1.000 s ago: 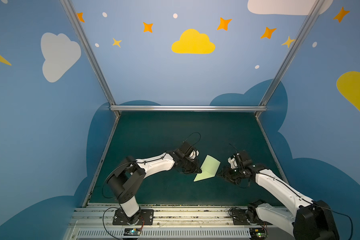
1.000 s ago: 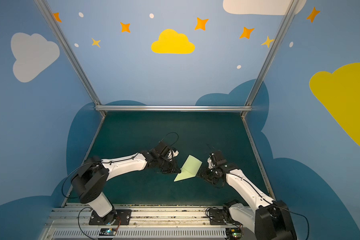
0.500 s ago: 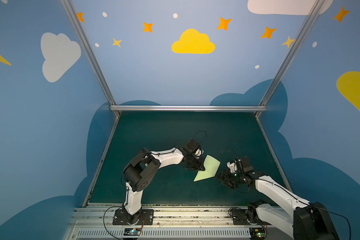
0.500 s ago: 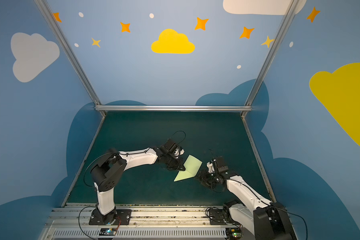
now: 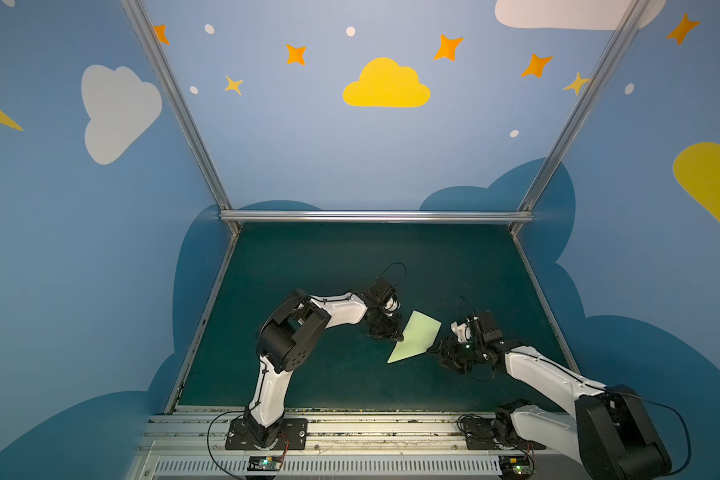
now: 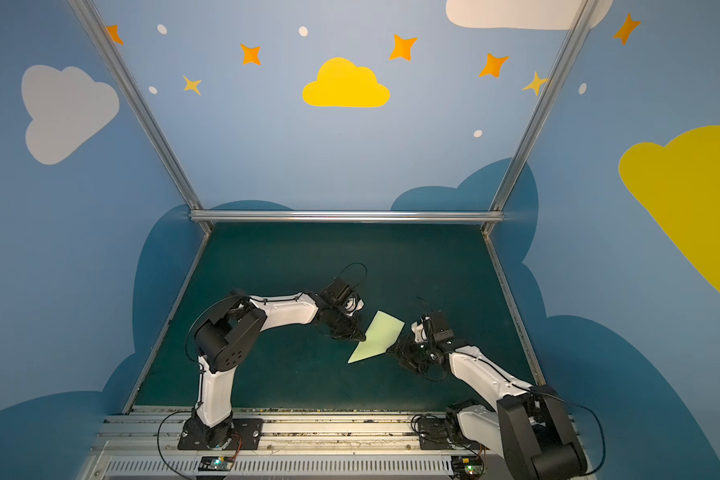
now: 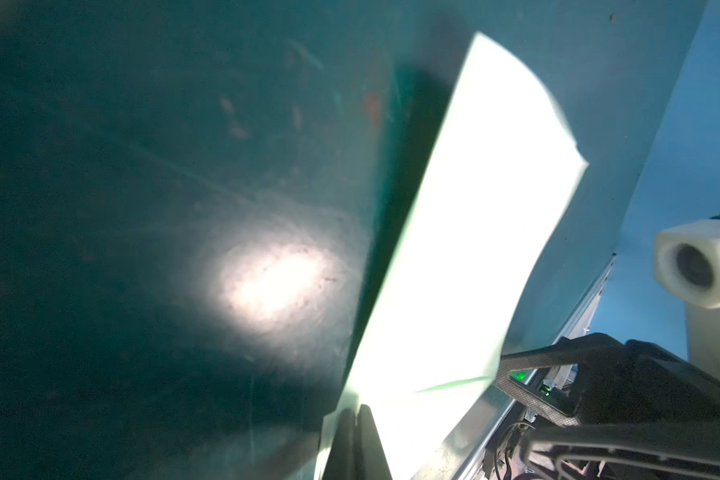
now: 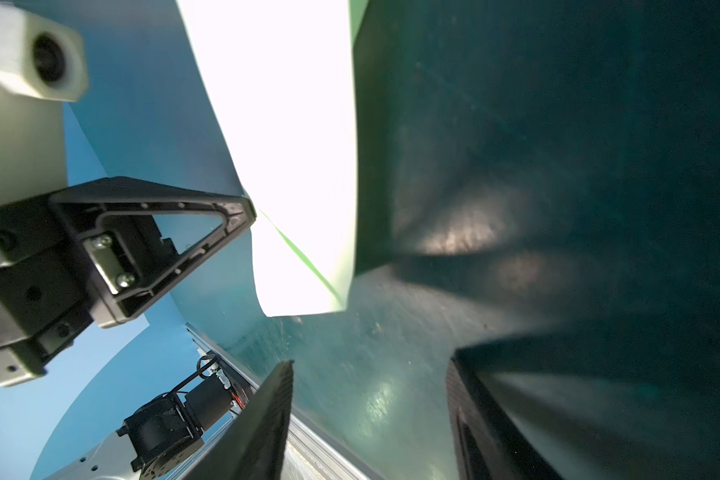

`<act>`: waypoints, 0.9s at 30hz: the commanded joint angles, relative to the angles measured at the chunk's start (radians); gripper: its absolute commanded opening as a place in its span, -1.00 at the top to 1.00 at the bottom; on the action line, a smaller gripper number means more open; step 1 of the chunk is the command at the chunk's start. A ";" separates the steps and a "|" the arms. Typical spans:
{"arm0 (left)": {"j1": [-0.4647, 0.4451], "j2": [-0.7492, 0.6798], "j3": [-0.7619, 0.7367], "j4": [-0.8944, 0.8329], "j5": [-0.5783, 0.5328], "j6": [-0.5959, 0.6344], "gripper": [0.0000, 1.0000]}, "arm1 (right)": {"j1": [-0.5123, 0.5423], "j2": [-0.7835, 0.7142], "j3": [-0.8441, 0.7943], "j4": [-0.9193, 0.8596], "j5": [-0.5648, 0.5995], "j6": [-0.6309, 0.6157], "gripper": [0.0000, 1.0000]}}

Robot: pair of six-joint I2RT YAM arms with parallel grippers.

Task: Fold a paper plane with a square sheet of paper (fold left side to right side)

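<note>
one paper plane (image 5: 416,338), left hand (image 5: 393,333) pinching it, right hand (image 5: 434,353) parted

Blue walls (image 5: 308,158) with clouds (image 5: 385,85) and stars (image 5: 296,54) enclose a dark-green floor (image 5: 329,257).

Dark green mat (image 5: 308,291) (image 6: 267,282) forming the work surface, bounded at the back by a metal bar (image 5: 375,216) and at the front by a slotted rail (image 5: 391,432). In both top views the pale green paper plane (image 5: 415,340) (image 6: 377,338) sits over the mat just right of centre, near the front, pointed tip toward the rail. In the left wrist view the mat (image 7: 142,208) shows scuffs and a bright patch of light; a dark shadow runs along one long edge of the paper plane (image 7: 474,208), so that edge stands off the surface, and how much of the sheet rests on it cannot be told.
</note>
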 commanded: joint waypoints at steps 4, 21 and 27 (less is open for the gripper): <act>0.007 0.015 -0.036 0.010 -0.011 0.019 0.93 | -0.004 0.080 0.007 0.096 -0.031 0.020 -0.14; 0.032 -0.053 -0.046 -0.010 -0.032 0.070 0.88 | -0.003 0.246 0.100 0.135 -0.025 0.017 1.00; 0.027 -0.233 -0.137 0.014 -0.157 0.116 0.29 | 0.007 0.155 0.137 0.039 -0.006 0.023 1.00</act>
